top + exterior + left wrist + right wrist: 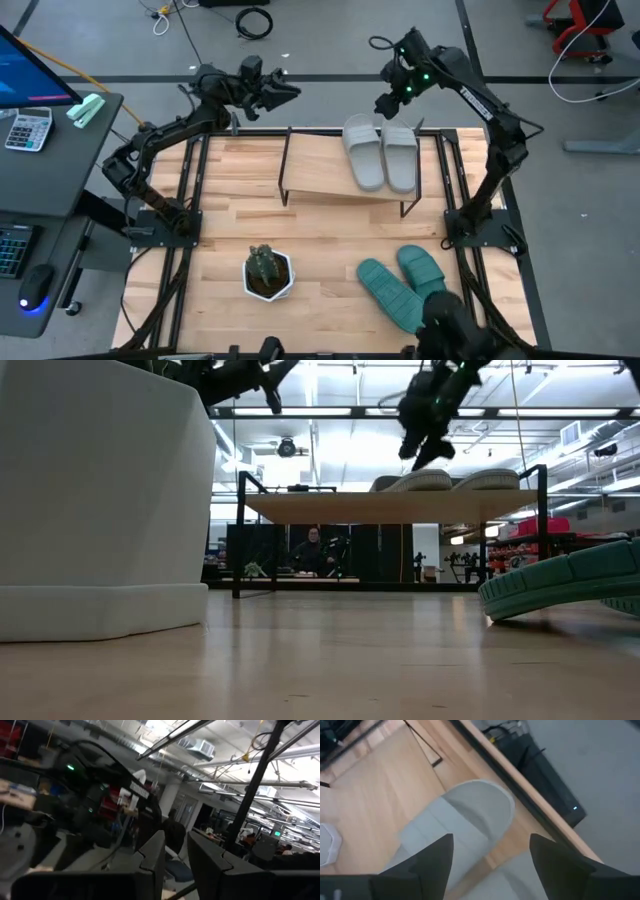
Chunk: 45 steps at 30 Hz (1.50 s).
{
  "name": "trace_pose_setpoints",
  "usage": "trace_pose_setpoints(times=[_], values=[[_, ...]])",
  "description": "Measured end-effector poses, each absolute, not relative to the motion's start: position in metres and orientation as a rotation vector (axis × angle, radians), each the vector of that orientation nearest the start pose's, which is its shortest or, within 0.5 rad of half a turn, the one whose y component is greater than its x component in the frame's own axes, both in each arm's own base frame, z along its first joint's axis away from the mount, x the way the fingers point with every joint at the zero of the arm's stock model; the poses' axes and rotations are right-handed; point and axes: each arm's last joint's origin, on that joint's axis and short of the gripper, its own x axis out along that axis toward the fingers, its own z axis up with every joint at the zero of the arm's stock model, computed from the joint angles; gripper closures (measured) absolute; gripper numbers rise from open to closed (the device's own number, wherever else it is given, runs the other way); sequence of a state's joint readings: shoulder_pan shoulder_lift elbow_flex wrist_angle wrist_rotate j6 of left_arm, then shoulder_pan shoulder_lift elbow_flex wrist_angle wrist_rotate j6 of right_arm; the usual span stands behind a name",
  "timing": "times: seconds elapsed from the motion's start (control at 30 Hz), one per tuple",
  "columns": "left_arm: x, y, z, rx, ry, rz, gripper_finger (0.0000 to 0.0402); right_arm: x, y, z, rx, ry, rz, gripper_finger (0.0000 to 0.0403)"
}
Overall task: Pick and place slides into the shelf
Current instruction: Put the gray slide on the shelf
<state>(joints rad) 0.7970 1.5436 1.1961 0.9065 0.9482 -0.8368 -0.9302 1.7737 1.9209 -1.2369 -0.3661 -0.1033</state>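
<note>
Slides: two grey on shelf, two teal on table; right claw apart.

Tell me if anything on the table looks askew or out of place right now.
The two teal slides lie loose on the tabletop near the front right, angled and overlapping, one propped on the other. The grey-white slides sit neatly side by side on the shelf. The potted plant stands upright. Nothing looks spilled or damaged.

The shelf has a pale, smooth wooden top on thin black metal legs. The grey slides and teal slides look matt foam, straps ribbed.
</note>
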Motion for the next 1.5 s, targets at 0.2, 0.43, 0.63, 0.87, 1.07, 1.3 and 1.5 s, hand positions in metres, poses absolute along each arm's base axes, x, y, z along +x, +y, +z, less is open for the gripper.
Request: trace_pose_setpoints(times=[0.2, 0.43, 0.63, 0.87, 1.07, 1.3, 1.5], values=[[0.26, 0.219, 0.379, -0.425, -0.217, -0.281, 0.0319, 0.226, -0.305, 0.338, 0.626, 0.933, -0.42, 0.0135], [0.264, 0.215, 0.378, -0.431, -0.212, -0.297, 0.0311, 0.234, -0.333, 0.31, 0.674, 0.882, -0.38, 0.0135], [0.264, 0.215, 0.378, -0.438, -0.211, -0.298, 0.0317, 0.239, -0.344, 0.29, 0.723, 0.87, -0.309, 0.0135], [0.264, 0.215, 0.378, -0.439, -0.21, -0.298, 0.0314, 0.24, -0.35, 0.279, 0.752, 0.849, -0.248, 0.0135], [0.264, 0.215, 0.378, -0.439, -0.21, -0.298, 0.0312, 0.239, -0.35, 0.279, 0.756, 0.832, -0.228, 0.0136], [0.264, 0.215, 0.378, -0.439, -0.21, -0.298, 0.0319, 0.239, -0.35, 0.28, 0.754, 0.827, -0.215, 0.0163], [0.264, 0.215, 0.378, -0.438, -0.21, -0.298, 0.0313, 0.239, -0.35, 0.28, 0.754, 0.827, -0.215, 0.0207]])
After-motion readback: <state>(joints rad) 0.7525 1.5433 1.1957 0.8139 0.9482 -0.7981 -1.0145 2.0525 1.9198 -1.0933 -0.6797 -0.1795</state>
